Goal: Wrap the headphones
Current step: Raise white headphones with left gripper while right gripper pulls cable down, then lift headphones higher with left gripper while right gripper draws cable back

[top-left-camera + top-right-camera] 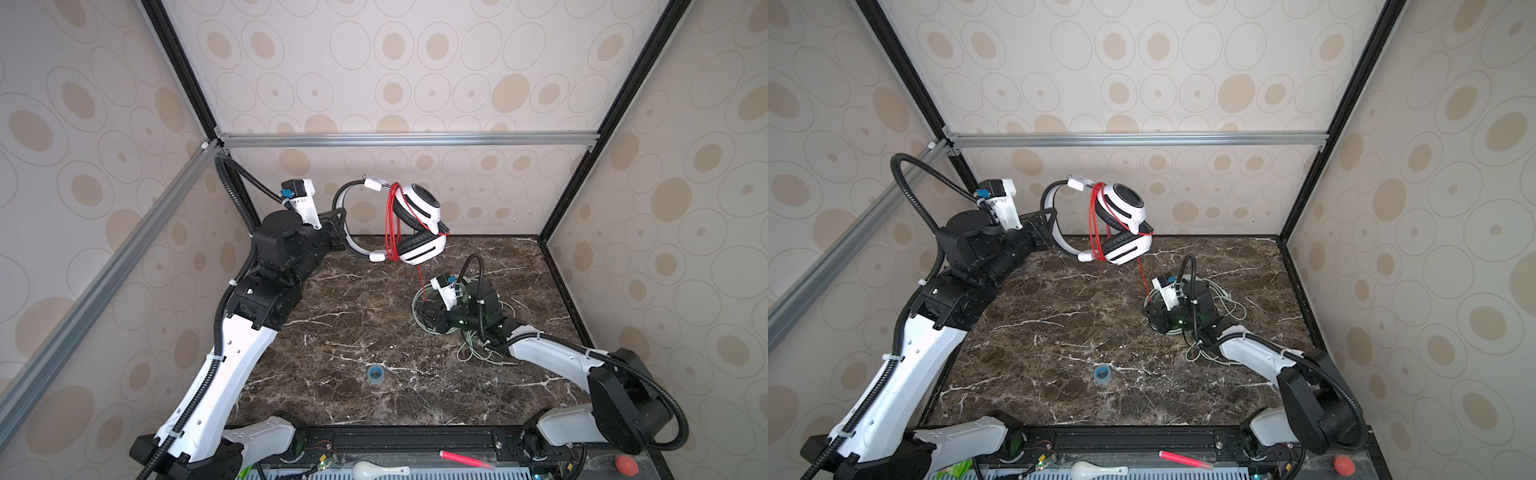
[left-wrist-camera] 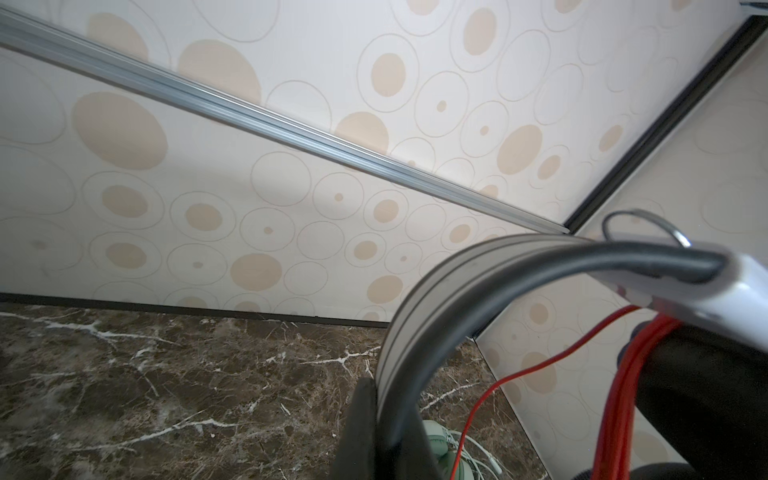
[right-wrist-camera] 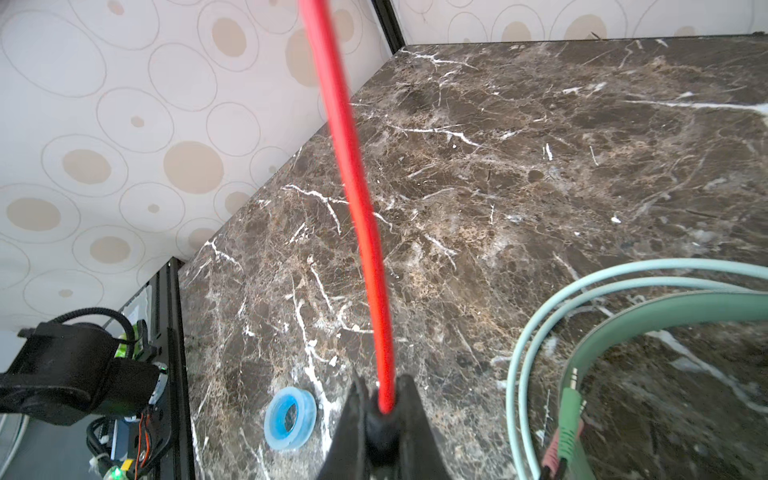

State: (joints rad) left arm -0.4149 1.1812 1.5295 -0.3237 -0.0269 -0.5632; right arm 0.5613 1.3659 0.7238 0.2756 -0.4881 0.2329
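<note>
blue tape roll (image 1: 375,374): lies flat on the marble tabletop (image 1: 332,316), the item nearest the front edge

right gripper (image 3: 384,401): beyond the roll and to its right, low over the tabletop, jaws pressed together on the thin red cord (image 3: 353,174), which runs straight up from the pinch

mint-green headphones (image 3: 665,309): beyond and to the right of the roll, resting on the tabletop just beside that gripper. they are largely hidden under the arm in both top views. their pale cord (image 1: 473,353) lies in loose loops around them, with green and pink jack plugs (image 3: 567,415) beside the headband

left gripper (image 1: 341,230): beyond the roll and to its left, raised, jaws clamped tight on the curved headband of the white-and-black headphones (image 1: 419,216)

white-and-black headphones: farthest from the roll, in front of the back wall (image 1: 498,187), lifted clear of the tabletop with the earcups folded together. several turns of the red cord loop over the frame beside the earcups, and one strand drops to the right gripper
</note>
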